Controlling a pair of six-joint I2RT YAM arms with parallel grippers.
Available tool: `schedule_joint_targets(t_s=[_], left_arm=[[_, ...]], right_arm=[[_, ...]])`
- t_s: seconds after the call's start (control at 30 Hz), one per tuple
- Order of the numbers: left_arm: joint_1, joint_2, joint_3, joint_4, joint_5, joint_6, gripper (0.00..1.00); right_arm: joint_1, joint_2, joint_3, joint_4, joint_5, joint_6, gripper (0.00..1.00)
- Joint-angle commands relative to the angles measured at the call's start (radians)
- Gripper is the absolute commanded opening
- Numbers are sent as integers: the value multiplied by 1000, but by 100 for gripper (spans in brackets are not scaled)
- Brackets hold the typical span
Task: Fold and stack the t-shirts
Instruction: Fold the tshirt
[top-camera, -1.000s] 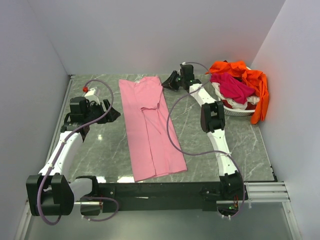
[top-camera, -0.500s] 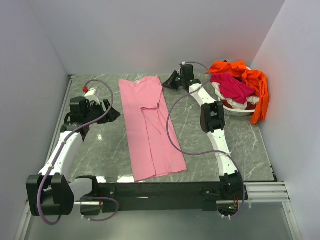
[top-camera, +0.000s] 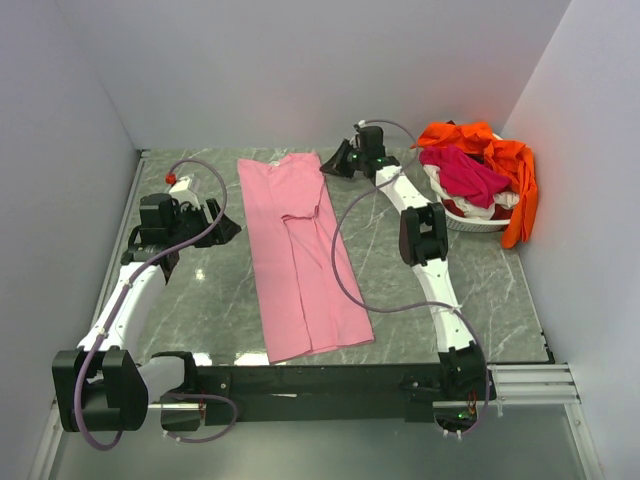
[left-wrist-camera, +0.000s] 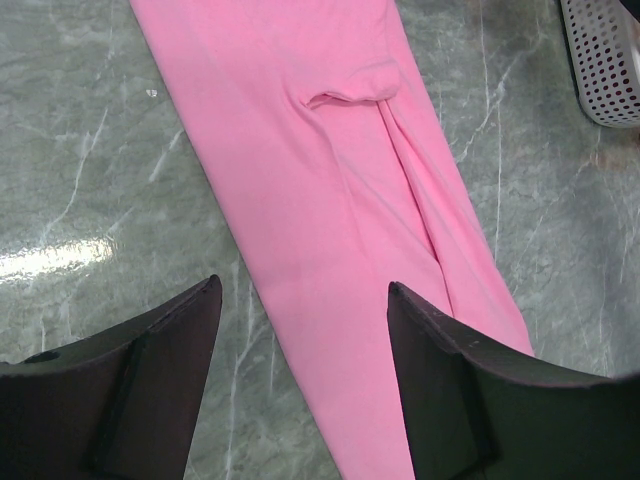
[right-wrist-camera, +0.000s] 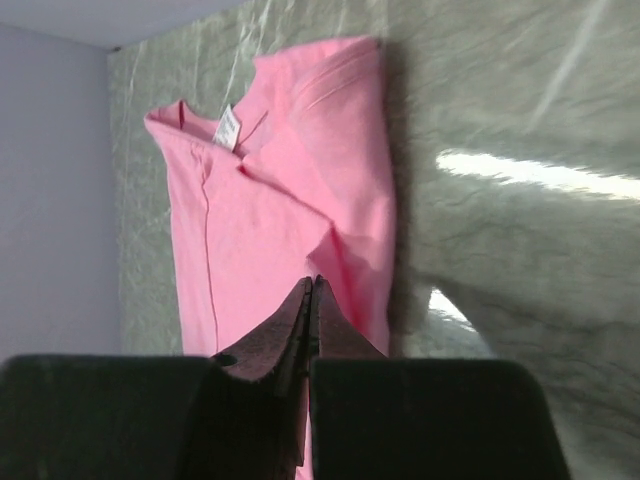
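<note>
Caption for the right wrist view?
Right gripper, shut, over the pink t-shirt on the marbled table, neck label showing.

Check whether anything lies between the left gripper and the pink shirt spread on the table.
Nothing visible does. The left gripper, jaws open, faces the pink shirt across a strip of table, and no object lies on that strip. The white basket sits at the far right, out of the path.
</note>
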Motion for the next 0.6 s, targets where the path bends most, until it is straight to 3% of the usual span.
schedule_joint_targets(t_s=[0.0, 0.27, 0.3, 0.33, 0.4, 0.57], left_arm=[[-3, -21, 35, 4, 19, 20, 73], [-2, -28, 34, 4, 22, 21, 73], [-3, -28, 34, 3, 22, 21, 73], [-3, -30, 35, 4, 22, 21, 73], [-2, -33, 35, 3, 22, 23, 73], [-2, -39, 32, 3, 22, 23, 73]], right_arm=[[71, -92, 37, -18, -9, -53, 0], [198, -118, -5, -77, 52, -171, 0], [209, -129, -25, -71, 60, -185, 3], [228, -149, -38, -74, 77, -220, 21], [244, -169, -41, -90, 82, -254, 31], [243, -247, -87, -95, 44, -317, 31]])
